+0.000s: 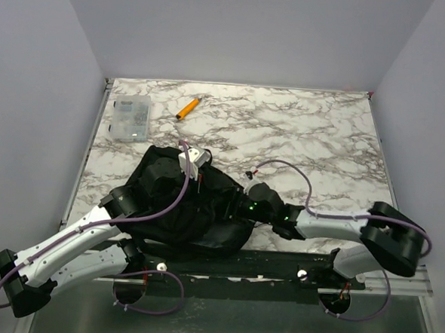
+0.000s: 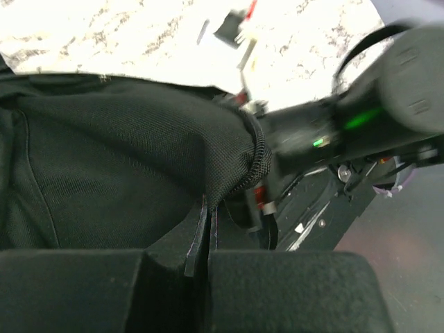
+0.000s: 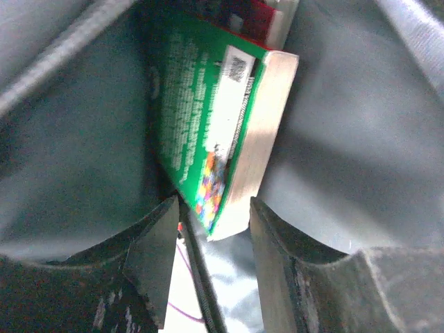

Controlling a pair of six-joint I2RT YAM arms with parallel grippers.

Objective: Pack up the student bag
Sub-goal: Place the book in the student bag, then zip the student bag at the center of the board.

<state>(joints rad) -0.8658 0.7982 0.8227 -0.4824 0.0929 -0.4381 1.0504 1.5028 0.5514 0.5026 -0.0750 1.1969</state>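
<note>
Right tool [image 3: 214, 208] straddles green book [image 3: 208, 125] inside student bag [image 1: 213, 204].

Viewed from overhead, the right gripper [image 3: 211, 215] is hidden inside the student bag [image 1: 205, 211]. At the wrist, the cover print of the green book [image 3: 208, 132] is too blurred to read. A red book [image 3: 251, 15] behind it is cut off by the top edge. Whether the fingers [image 3: 156, 257] actually press the green book cannot be told. The contents of the clear box [image 1: 130, 118] are too small to identify.
</note>
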